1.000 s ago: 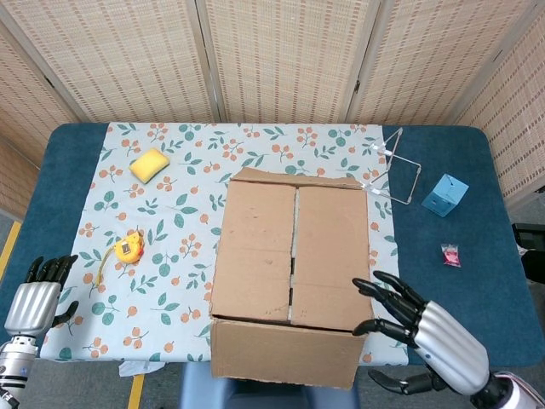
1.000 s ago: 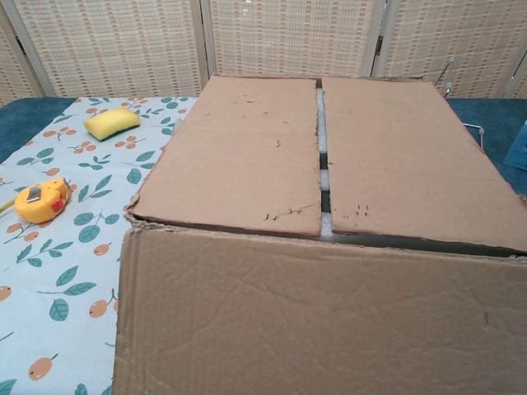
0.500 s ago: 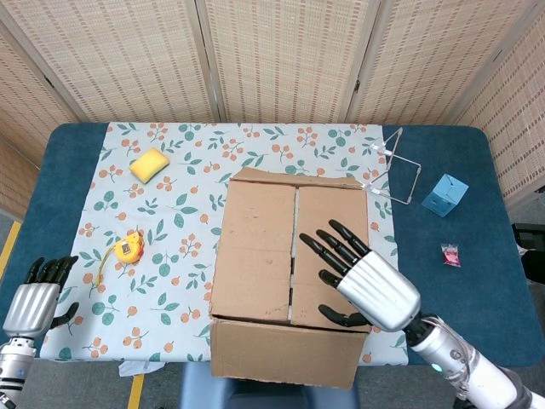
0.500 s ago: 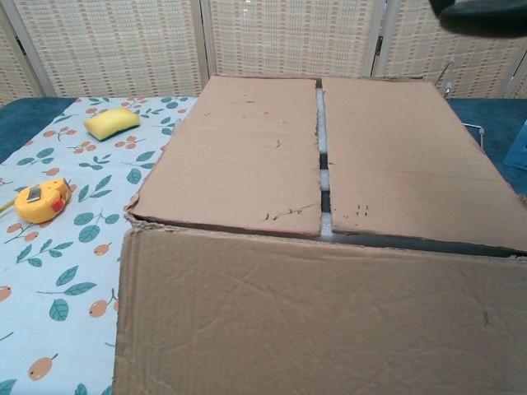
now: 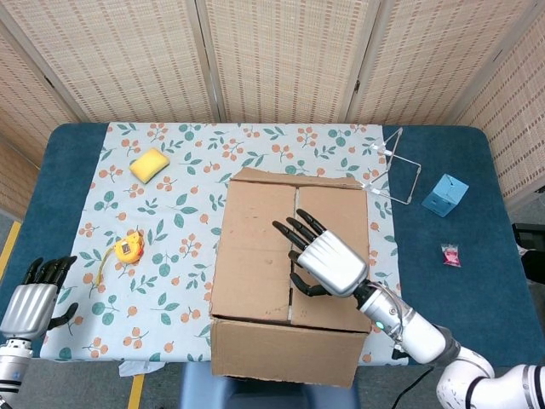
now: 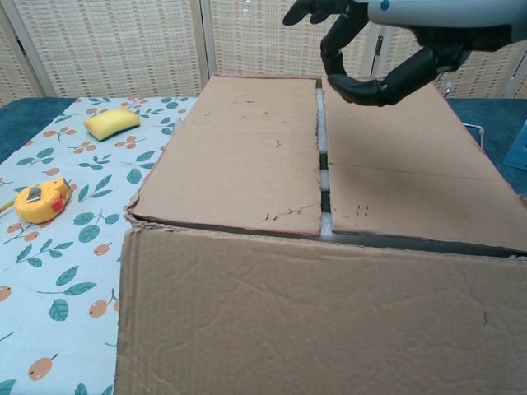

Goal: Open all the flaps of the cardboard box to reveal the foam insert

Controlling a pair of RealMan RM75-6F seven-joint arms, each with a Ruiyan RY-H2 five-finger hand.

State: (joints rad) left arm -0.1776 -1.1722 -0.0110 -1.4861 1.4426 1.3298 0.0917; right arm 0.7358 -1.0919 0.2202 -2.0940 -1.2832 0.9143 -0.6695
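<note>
The cardboard box [image 5: 272, 256] stands at the table's front middle with its two top flaps lying flat and closed. A narrow seam [image 6: 321, 156] between them shows slivers of white foam. My right hand [image 5: 322, 256] hovers over the seam above the box top, fingers spread and empty; the chest view shows the same hand [image 6: 387, 41] raised above the right flap [image 6: 412, 164]. My left hand [image 5: 32, 302] stays low at the front left corner of the table, far from the box, holding nothing.
On the floral cloth [image 5: 170, 187] lie a yellow sponge [image 5: 149, 164] at back left and a yellow tape measure [image 5: 129, 248] left of the box. A wire stand [image 5: 393, 166], a blue cube [image 5: 444, 194] and a small red packet [image 5: 450, 255] sit to the right.
My right hand has come down from above the box's front right corner and swung left over the top flaps to the seam. The left hand and the flaps have not moved.
</note>
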